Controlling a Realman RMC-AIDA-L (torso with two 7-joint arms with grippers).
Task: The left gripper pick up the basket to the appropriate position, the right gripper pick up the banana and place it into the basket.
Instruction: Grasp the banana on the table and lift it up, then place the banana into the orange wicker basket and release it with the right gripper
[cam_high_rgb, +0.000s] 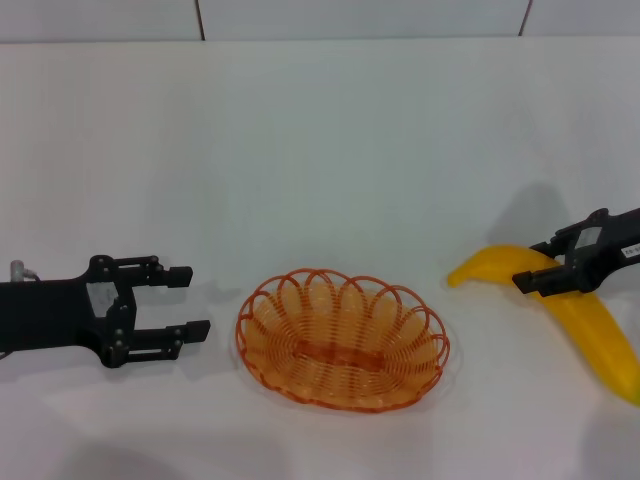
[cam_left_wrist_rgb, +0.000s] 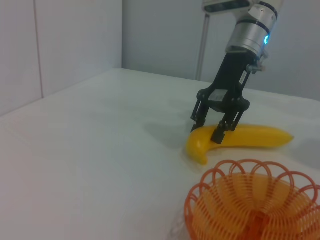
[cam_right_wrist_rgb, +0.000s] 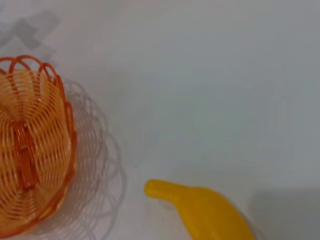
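The orange wire basket (cam_high_rgb: 340, 340) stands empty on the white table, at the front centre. My left gripper (cam_high_rgb: 195, 300) is open just left of the basket, level with its rim and apart from it. The yellow banana (cam_high_rgb: 580, 310) lies on the table to the right of the basket. My right gripper (cam_high_rgb: 537, 265) is low over the banana's end nearest the basket, open, one finger on each side of it. The left wrist view shows the right gripper (cam_left_wrist_rgb: 208, 130) straddling the banana (cam_left_wrist_rgb: 255, 136) behind the basket (cam_left_wrist_rgb: 250, 210). The right wrist view shows the banana (cam_right_wrist_rgb: 210, 212) and the basket (cam_right_wrist_rgb: 30, 150).
The white table (cam_high_rgb: 320, 150) runs back to a pale tiled wall (cam_high_rgb: 360, 18). A white pole (cam_left_wrist_rgb: 202, 45) stands behind the right arm in the left wrist view.
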